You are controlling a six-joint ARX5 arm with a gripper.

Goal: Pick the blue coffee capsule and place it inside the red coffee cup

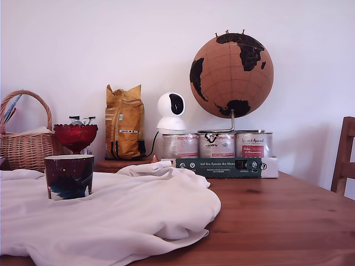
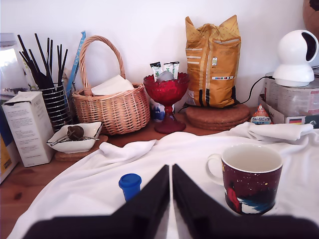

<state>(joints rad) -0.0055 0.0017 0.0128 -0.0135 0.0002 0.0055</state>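
Observation:
The blue coffee capsule (image 2: pixel 130 185) stands upright on the white cloth (image 2: pixel 199 144); it does not show in the exterior view. The red coffee cup (image 2: pixel 251 179), dark maroon with blue-teal and white speckles and a pale inside, stands upright and looks empty. It also sits on the cloth at the exterior view's left (image 1: pixel 69 176). In the wrist view my gripper (image 2: pixel 171 167) points between the two, its black fingers (image 2: pixel 149 194) nearly touching with nothing between them. The capsule lies just beside one finger and the cup a little off the other. The gripper is out of the exterior view.
Along the wall stand a wicker basket (image 2: pixel 112 107), a red glass pedestal bowl (image 2: pixel 167 94), a yellow bag (image 2: pixel 212 62), a white camera (image 2: pixel 295 57), a globe (image 1: pixel 232 75) on tins (image 1: pixel 216 145), a white dish (image 2: pixel 75 139) and a utensil holder (image 2: pixel 55 102). A chair (image 1: pixel 345 160) stands at the exterior view's right.

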